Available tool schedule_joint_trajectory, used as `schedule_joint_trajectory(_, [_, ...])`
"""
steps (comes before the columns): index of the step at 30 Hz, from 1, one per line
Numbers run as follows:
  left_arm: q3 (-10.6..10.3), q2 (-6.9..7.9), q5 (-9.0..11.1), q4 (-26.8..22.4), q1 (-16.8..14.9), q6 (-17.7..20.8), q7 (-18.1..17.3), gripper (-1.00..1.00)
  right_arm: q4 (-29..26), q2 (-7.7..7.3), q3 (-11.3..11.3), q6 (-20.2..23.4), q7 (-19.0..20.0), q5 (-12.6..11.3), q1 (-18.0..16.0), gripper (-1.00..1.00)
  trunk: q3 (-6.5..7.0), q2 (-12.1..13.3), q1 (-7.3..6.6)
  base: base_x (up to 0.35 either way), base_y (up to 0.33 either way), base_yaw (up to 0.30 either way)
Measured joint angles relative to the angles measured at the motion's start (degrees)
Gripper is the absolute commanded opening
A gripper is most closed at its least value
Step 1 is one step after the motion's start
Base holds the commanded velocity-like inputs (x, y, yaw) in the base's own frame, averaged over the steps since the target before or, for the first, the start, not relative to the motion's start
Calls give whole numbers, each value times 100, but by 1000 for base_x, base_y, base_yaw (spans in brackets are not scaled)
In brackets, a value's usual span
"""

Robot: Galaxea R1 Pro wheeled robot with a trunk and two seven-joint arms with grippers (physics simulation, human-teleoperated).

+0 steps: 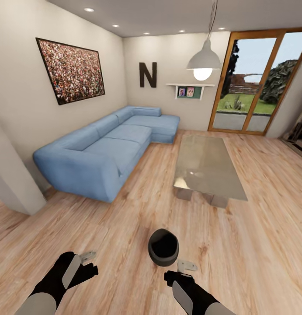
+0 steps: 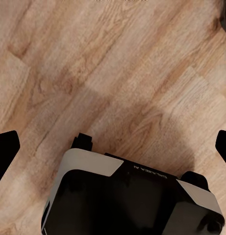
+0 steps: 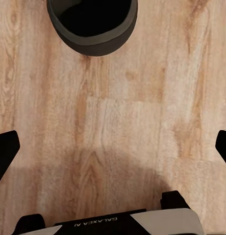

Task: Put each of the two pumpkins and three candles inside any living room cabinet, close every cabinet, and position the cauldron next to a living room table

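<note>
Nearest the head camera, the left gripper point(image 1: 87, 258) and the right gripper point(image 1: 185, 266) hang low over the plank floor point(image 1: 124, 227), both empty with fingers spread wide apart; in each wrist view the dark fingers point(image 3: 6, 152) sit at opposite edges with bare boards between. The cauldron point(image 1: 163, 247) stands upright on the floor just ahead of the right gripper, mouth up, its dark rim also showing in the right wrist view point(image 3: 93, 24). It is well apart from the coffee table, which lies further on beside the blue sofa point(image 1: 102, 153).

The likely risk is a poor hold on the round pot: fingers closing on the bulging belly could slip off or tip it, and a push instead of a grasp could send it rolling off line from the coffee table.
</note>
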Motion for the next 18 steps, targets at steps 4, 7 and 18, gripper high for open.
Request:
schedule_joint_trajectory(4, [-2, 0, 1, 0, 0, 1, -3, 100, -6, 0, -3, 2, 4, -1, 0, 100, 1, 0, 0, 84, 190, -183])
schedule_joint_trajectory(7, [-1, 0, 1, 0, 1, 1, -4, 100, -2, 0, 0, 28, 7, -1, 0, 100, 1, 0, 0, 134, 54, -16])
schedule_joint_trajectory(18, [-2, 14, 0, 0, 0, 1, -4, 100, -18, 0, -3, 21, 7, -1, 0, 100, 1, 0, 0, 123, 128, -29])
